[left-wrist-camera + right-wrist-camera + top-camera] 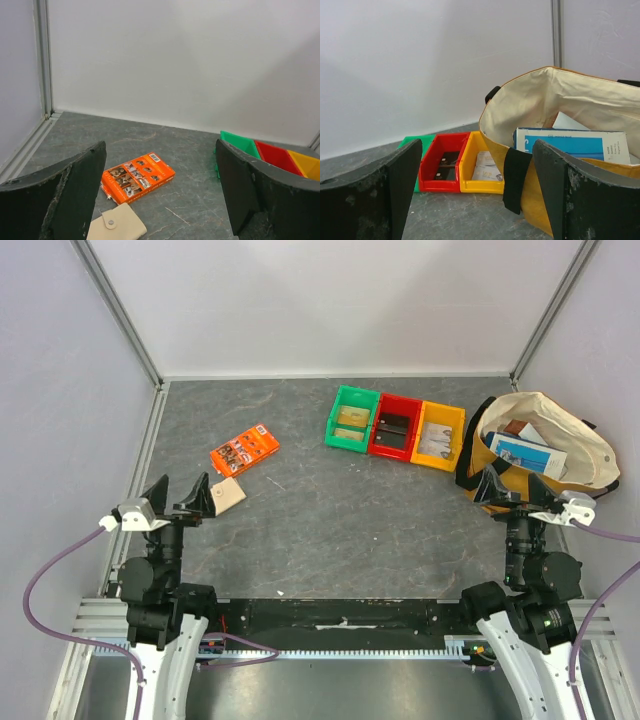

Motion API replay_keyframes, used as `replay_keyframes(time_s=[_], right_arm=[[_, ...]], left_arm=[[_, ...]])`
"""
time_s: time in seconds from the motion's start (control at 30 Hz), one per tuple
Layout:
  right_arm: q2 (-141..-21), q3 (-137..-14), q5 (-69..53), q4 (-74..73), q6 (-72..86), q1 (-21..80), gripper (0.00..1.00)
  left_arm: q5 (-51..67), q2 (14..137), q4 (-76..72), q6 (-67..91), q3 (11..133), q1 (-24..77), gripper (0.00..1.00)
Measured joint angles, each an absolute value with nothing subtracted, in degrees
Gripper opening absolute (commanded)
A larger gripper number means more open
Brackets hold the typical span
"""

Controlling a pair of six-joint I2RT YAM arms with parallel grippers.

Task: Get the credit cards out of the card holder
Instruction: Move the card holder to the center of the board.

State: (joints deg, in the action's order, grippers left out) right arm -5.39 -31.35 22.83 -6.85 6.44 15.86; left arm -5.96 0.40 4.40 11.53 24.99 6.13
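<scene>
While both arms sit at the near edge of the tabletop (pixel 330 530), I see the left tool (pixel 183 496) with its fingers spread wide and nothing between them. The holder (pixel 228 495) lies flat just ahead of this tool, closer to its left finger, folded shut with the tab on top. The cards I cannot see. An orange packet (pixel 244 449) lies just beyond the holder. The right tool (pixel 515 495) is also wide open and grips nothing. A cloth bag (pixel 545 455) stands directly ahead of it, and three bins (pixel 394 428), green, red and yellow, sit further ahead to its left.
</scene>
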Motion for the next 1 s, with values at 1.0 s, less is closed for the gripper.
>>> replay_keyframes(time_s=[1.0], right_arm=[[-53.1,-49.8,-4.4,-18.6,14.2,15.9,0.98]], left_arm=[[-4.5,17.6,24.1,23.8,31.3,6.6,0.99]])
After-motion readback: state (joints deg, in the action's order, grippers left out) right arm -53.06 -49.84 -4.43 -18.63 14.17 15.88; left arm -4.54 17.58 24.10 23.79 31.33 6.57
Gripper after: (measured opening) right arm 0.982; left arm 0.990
